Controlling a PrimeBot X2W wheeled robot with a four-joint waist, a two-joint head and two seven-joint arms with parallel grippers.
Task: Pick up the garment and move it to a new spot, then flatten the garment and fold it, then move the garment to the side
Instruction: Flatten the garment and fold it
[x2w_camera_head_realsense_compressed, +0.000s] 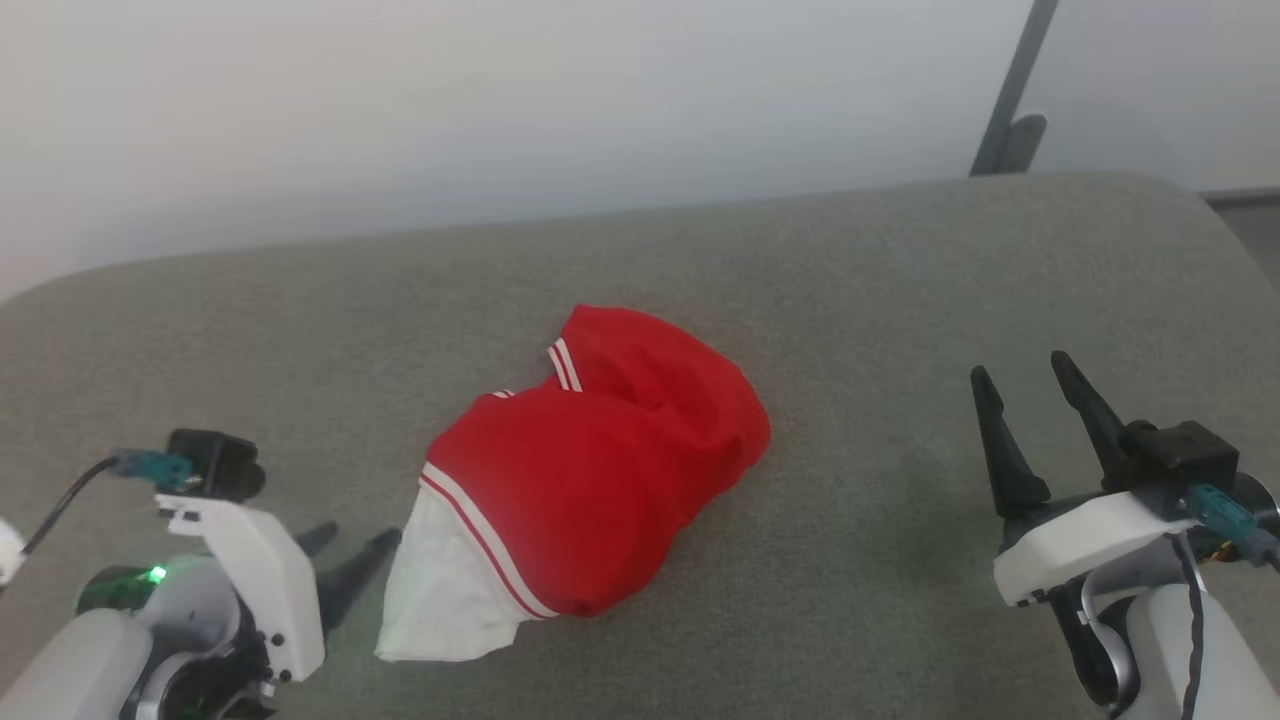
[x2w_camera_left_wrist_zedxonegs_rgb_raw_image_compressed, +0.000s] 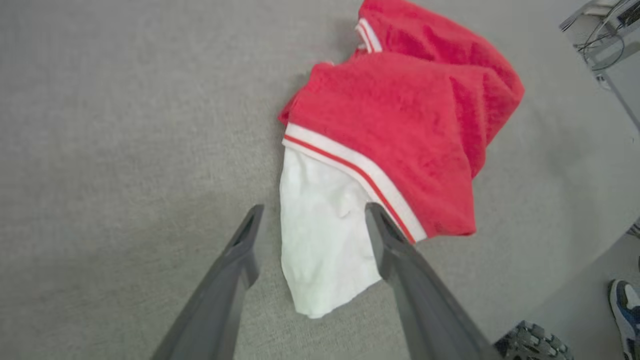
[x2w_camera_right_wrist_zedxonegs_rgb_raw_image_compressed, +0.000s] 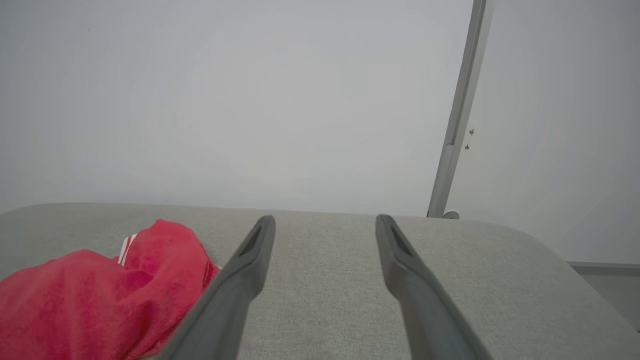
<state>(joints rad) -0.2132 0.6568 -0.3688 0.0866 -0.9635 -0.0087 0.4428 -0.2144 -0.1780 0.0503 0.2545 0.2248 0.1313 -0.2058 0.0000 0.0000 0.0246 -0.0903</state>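
Note:
The garment (x2w_camera_head_realsense_compressed: 590, 480), a red jersey with a white sleeve and white stripe trim, lies crumpled in a heap on the grey padded table (x2w_camera_head_realsense_compressed: 850, 280). Its white sleeve (x2w_camera_head_realsense_compressed: 440, 590) points toward the near left. My left gripper (x2w_camera_head_realsense_compressed: 350, 560) is open at the lower left, fingertips close to that sleeve. In the left wrist view the sleeve (x2w_camera_left_wrist_zedxonegs_rgb_raw_image_compressed: 320, 240) lies between and below the open left gripper (x2w_camera_left_wrist_zedxonegs_rgb_raw_image_compressed: 312, 215); contact cannot be told. My right gripper (x2w_camera_head_realsense_compressed: 1030, 385) stands open at the right, well apart from the garment (x2w_camera_right_wrist_zedxonegs_rgb_raw_image_compressed: 90, 295), with nothing between the fingers of the right gripper (x2w_camera_right_wrist_zedxonegs_rgb_raw_image_compressed: 325, 225).
A pale wall runs behind the table, with a grey metal post (x2w_camera_head_realsense_compressed: 1010, 110) at the back right. Beyond the table's edge the left wrist view shows floor, a person's shoe (x2w_camera_left_wrist_zedxonegs_rgb_raw_image_compressed: 625, 310) and cables (x2w_camera_left_wrist_zedxonegs_rgb_raw_image_compressed: 600, 40).

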